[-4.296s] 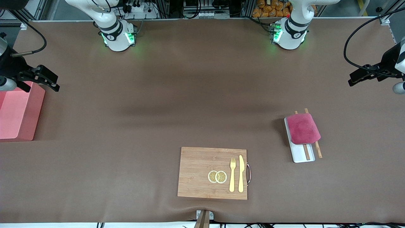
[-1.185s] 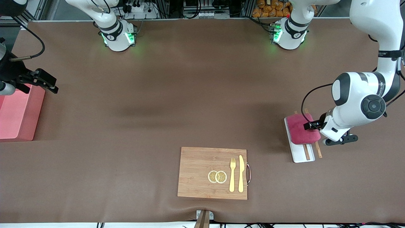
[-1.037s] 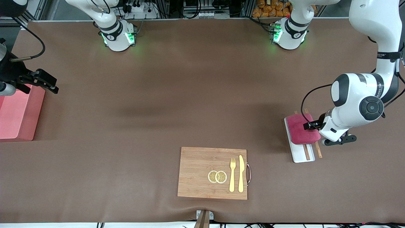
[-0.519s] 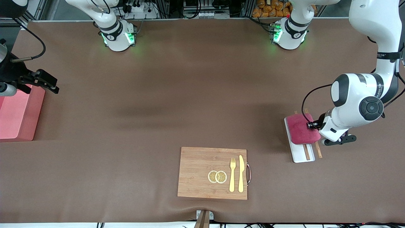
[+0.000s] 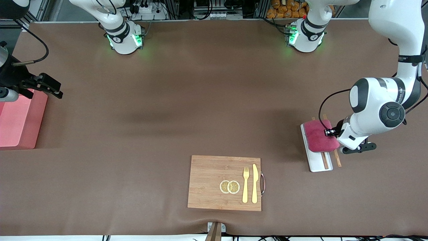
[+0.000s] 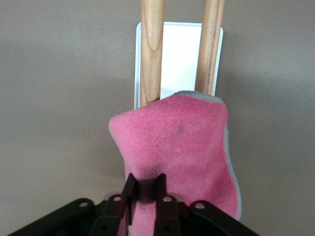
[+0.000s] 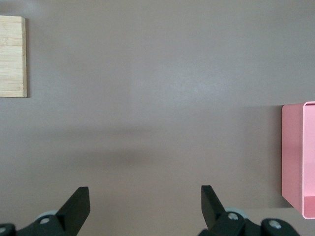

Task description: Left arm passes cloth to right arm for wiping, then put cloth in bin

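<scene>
At the bottom centre of the front view lies a wooden board (image 5: 224, 182) with two lemon slices (image 5: 229, 187), a fork (image 5: 245, 184) and a knife (image 5: 255, 183). Higher, at middle right, the cloth (image 5: 319, 136) rests on a white tray (image 5: 316, 161) and two chopsticks (image 6: 151, 51). The left gripper (image 5: 329, 133) has its fingers (image 6: 129, 189) narrow, pinching the cloth edge. At the left edge stands the bin (image 5: 17, 121). Over its upper corner the right gripper (image 5: 50, 87) waits, with fingers (image 7: 77, 206) wide and holding nothing.
</scene>
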`<state>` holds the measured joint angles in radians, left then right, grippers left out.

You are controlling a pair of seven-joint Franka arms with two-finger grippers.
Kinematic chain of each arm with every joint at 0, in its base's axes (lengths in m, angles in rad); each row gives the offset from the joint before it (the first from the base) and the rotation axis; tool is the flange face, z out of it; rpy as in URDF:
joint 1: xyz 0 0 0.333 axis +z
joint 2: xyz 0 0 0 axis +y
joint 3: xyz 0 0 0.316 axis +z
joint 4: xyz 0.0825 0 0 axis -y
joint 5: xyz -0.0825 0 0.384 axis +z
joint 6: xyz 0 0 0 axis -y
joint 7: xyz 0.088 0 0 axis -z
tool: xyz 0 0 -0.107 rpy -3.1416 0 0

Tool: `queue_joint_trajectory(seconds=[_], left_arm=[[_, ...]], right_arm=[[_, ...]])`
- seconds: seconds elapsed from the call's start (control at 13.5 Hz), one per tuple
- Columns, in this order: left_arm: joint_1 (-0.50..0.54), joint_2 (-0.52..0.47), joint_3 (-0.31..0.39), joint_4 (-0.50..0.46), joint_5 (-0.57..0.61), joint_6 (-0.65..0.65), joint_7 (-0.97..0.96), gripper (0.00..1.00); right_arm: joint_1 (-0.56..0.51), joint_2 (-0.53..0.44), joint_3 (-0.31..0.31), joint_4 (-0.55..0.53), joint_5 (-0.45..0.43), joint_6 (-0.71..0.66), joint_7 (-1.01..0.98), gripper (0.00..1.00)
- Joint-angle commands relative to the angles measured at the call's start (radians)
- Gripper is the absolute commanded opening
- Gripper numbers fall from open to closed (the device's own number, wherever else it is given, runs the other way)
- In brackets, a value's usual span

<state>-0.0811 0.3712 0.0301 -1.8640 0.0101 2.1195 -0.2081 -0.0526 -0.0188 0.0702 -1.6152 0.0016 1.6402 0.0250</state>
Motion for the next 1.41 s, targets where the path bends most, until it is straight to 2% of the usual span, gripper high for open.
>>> queue_joint_trajectory(seconds=[0.0,0.37,0.52,0.74,1.11,1.33], left_arm=[[0.000,-0.005,0.001,-0.006,0.025,0.008,-0.013,0.04],[-0.003,-0.006,-0.001,-0.001,0.025,0.007,-0.011,0.00],[-0.008,-0.009,-0.001,0.000,0.025,0.005,-0.011,0.00],[-0.011,-0.031,-0.012,0.016,0.021,-0.001,-0.011,0.00],[-0.008,-0.090,-0.108,0.048,0.010,-0.045,-0.114,0.00],[-0.008,-0.109,-0.191,0.112,-0.024,-0.133,-0.232,0.00]], right_arm=[[-0.021,0.002,0.014,0.005,0.008,-0.007,-0.005,1.00],[-0.010,0.003,0.017,0.011,0.009,-0.035,0.024,1.00],[0.022,0.002,0.023,0.015,0.011,-0.059,0.201,1.00],[0.056,0.002,0.023,0.014,0.012,-0.080,0.276,1.00],[0.053,0.003,0.019,0.014,0.058,-0.111,0.326,1.00],[0.057,0.005,0.020,0.011,0.161,-0.160,0.533,1.00]])
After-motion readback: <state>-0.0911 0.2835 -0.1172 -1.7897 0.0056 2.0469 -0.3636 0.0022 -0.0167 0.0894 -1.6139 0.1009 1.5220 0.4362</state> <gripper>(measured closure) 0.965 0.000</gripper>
